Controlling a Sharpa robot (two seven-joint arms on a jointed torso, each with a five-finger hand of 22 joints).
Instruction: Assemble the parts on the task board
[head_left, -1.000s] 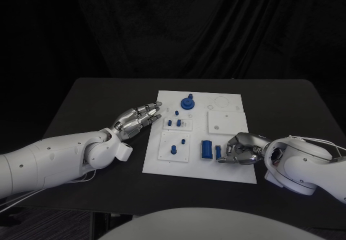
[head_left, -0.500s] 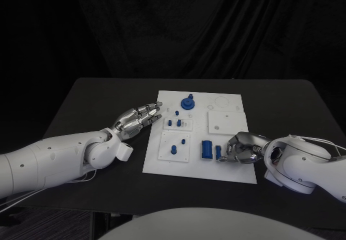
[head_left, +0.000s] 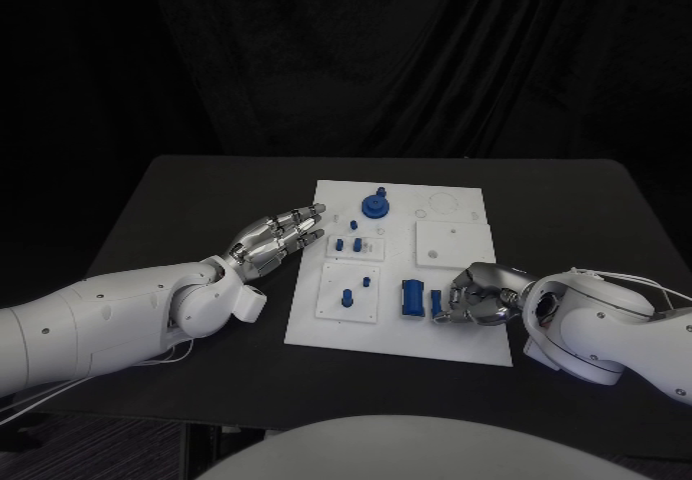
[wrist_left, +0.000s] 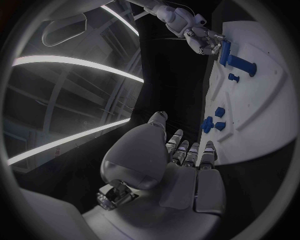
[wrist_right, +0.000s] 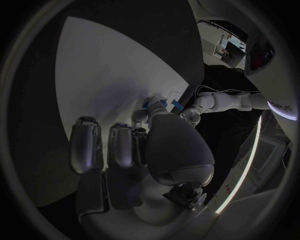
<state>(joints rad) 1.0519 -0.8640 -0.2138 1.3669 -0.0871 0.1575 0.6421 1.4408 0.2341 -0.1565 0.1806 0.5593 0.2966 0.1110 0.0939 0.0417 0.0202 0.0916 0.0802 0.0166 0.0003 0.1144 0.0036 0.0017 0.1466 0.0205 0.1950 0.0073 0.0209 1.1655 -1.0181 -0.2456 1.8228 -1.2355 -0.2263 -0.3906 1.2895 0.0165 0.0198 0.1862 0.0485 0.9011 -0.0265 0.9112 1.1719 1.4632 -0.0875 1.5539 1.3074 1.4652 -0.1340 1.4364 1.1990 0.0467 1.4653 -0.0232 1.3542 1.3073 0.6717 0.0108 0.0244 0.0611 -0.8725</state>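
We note the right hand (head_left: 480, 297), fingers curled, grip unclear, just beside the upright blue part (head_left: 437, 304) near the task board (head_left: 459, 352) front edge; left hand (head_left: 274, 239) open, farther off.

Matt white task board (head_left: 462, 345), matt table (head_left: 188, 190).
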